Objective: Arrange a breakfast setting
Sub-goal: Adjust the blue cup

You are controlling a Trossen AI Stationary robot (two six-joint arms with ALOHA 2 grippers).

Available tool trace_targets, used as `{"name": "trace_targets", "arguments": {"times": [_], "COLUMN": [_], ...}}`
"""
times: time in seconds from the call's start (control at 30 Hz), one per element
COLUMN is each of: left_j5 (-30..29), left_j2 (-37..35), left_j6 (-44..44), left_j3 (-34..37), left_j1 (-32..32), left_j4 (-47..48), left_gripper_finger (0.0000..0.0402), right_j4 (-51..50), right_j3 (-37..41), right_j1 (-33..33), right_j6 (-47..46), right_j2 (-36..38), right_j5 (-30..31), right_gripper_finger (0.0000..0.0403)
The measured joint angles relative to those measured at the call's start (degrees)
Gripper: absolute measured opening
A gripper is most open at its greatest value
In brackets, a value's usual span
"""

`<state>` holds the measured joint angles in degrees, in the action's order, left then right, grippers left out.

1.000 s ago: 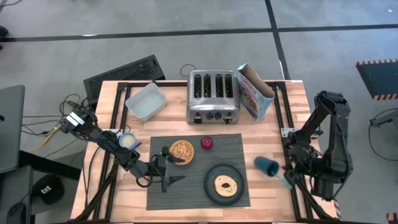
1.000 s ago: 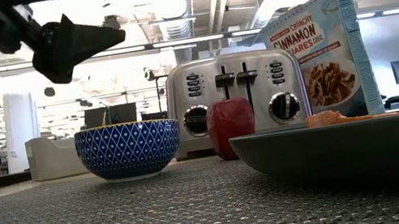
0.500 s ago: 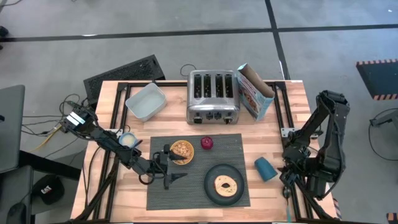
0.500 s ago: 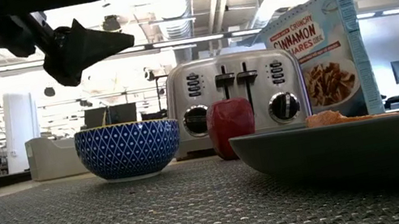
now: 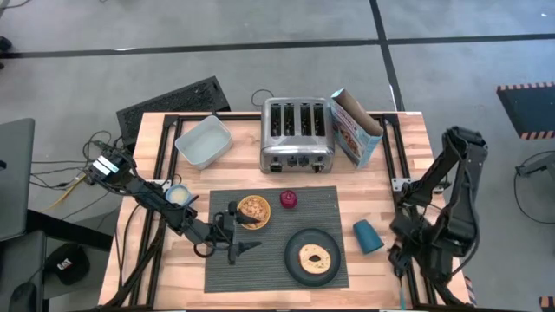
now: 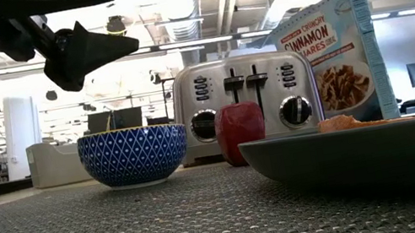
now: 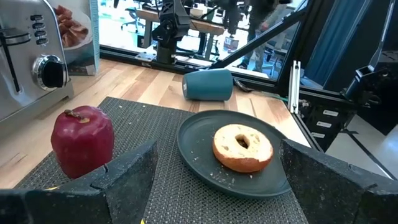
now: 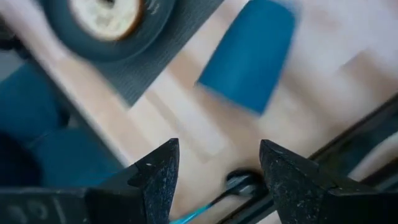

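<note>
So the dark blue cup (image 5: 368,235) is lying on its side on the bare wood just right of the placemat (image 5: 325,201), right gripper (image 8: 214,180) hanging open and empty near it, left gripper (image 5: 245,249) open over the mat.

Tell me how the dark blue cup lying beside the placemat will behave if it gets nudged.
The dark blue cup lies on its side on bare wood, so it will probably roll. It looks slightly tapered, so it may curve rather than run straight. Its smooth wall could slip in a light grip.
</note>
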<state>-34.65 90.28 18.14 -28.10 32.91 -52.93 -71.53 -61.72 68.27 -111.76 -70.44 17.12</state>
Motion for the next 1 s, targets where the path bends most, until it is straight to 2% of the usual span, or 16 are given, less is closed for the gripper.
{"name": "trace_targets", "arguments": {"times": [0.07, 0.17, 0.33, 0.5, 0.6, 0.77, 0.9, 1.0], "left_j5": [0.0, 0.1, 1.5, 1.4, 1.3, -0.3, -0.5, -0.5], "left_j2": [0.0, 0.0, 0.0, 0.0, 0.0, 0.0, 0.0, 0.0], "left_j6": [0.0, 0.0, -0.3, 0.0, 0.0, 0.3, 1.0, 1.1], "left_j3": [0.0, 0.0, 0.0, 0.0, 0.0, 0.0, 0.0, 0.0], "left_j1": [0.0, 0.0, 0.1, 0.1, 0.1, 0.1, 0.0, 0.0], "left_j4": [0.2, 1.2, 1.6, 1.6, 1.6, 1.6, 1.4, 1.3], "left_gripper_finger": [0.0322, 0.0322, 0.0322, 0.0322, 0.0322, 0.0322, 0.0322, 0.0322], "right_j4": [3.3, 2.6, 2.1, -0.8, -1.4, -1.4, -2.1, -2.5], "right_j3": [0.0, 0.0, 0.0, 0.0, 0.0, 0.0, 0.0, 0.0], "right_j1": [-1.1, -2.1, -4.0, -3.8, -3.7, -3.8, -3.8, -3.9], "right_j6": [2.0, 4.6, 15.1, 19.6, 21.0, 22.7, 23.8, 23.8], "right_j2": [-1.4, -4.4, -12.2, -19.6, -22.9, -26.9, -29.8, -31.5], "right_j5": [-2.0, -4.9, -5.2, -5.1, -3.3, 3.9, 5.4, 5.8], "right_gripper_finger": [0.0248, 0.0248, 0.0248, 0.0248, 0.0248, 0.0248, 0.0246, 0.0223]}}
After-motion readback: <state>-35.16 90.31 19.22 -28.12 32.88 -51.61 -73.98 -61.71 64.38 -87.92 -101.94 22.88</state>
